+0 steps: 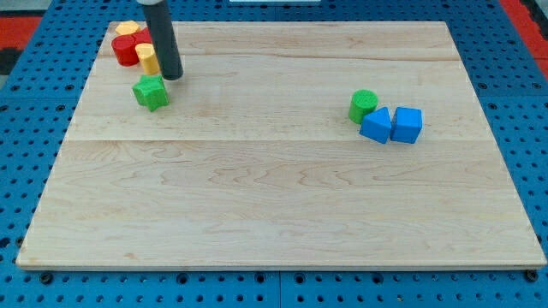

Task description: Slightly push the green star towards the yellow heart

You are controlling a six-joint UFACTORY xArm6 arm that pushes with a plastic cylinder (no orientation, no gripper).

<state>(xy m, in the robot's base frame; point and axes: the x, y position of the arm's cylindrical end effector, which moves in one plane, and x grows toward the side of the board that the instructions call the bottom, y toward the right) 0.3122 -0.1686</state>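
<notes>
Eight blocks sit on the wooden board (pixel 274 197) as the arm's rod, which carries no pincer to spread or pinch, rests its tip (pixel 172 77) just above and to the right of the green star (pixel 151 91) near the top-left corner. A yellow heart (pixel 147 58) lies just above the star, partly hidden behind the rod, beside a red block (pixel 127 50). Judging by this, the tip stands on the heart's side and must get below the star before nudging it upward.

Rod (pixel 163 38) cut off by the view's top edge. Yellow block (pixel 147 58) partly hidden behind rod, shape not clear. Second yellow block (pixel 128 29) half covered by red block (pixel 127 50).
</notes>
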